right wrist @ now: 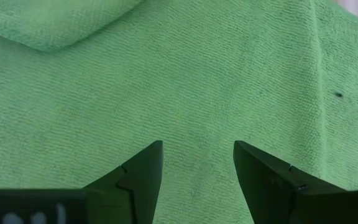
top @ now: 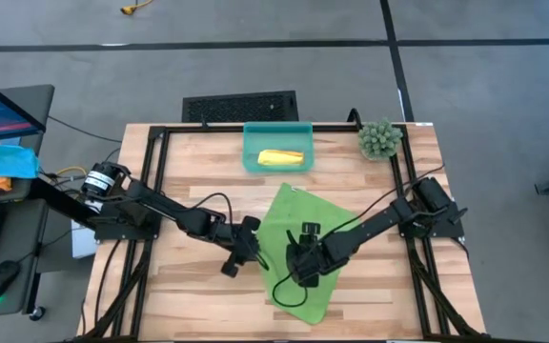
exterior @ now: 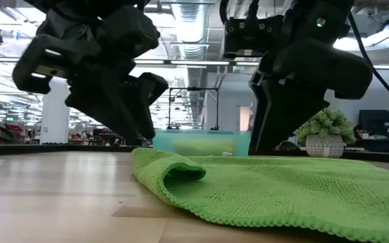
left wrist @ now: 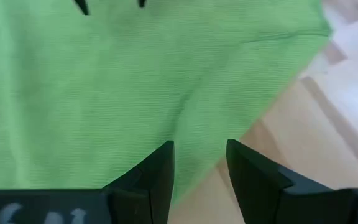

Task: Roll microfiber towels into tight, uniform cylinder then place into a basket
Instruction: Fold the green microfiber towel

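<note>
Clearly both grippers empty, fingers parted: left gripper [top: 239,250] at left edge of green towel [top: 305,250], right gripper [top: 305,257] over its middle. Towel lies spread on bench [top: 189,181], one corner folded over. Soft, limp, light, ribbed nap; likely best pinched at edge. Yellow towel [top: 281,158] sits rolled in translucent teal basket [top: 252,145].
</note>
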Controlling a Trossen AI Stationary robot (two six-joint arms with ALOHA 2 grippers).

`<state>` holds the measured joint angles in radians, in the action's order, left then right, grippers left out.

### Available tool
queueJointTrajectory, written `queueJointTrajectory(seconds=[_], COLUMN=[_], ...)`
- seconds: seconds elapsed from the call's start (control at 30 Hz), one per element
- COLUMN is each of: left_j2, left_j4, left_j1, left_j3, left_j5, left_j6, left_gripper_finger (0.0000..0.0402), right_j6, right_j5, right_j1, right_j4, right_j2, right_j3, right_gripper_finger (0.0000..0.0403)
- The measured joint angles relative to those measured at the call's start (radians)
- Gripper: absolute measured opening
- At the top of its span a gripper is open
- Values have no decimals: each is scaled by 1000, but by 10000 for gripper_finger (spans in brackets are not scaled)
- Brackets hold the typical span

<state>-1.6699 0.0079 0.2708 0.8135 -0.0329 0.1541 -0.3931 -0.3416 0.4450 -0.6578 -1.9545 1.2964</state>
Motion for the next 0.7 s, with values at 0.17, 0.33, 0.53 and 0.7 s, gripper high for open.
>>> queueJointTrajectory(seconds=[0.17,0.33,0.53,0.7], left_j2=[0,0,0,0], left_j4=[-2,-9,-58,-60], left_j1=[-1,-18,-47,-55], left_j3=[0,0,0,0], left_j5=[17,53,7,-24], left_j6=[-9,-42,-97,-130], left_gripper_finger=[139,139,139,139], right_j6=[-1,-1,-1,-1], right_j5=[0,1,1,1], right_j1=[-10,-8,-9,-9], right_j4=[0,6,8,8], right_j2=[0,0,0,0], right_j3=[0,0,0,1], right_gripper_finger=[221,221,221,221])
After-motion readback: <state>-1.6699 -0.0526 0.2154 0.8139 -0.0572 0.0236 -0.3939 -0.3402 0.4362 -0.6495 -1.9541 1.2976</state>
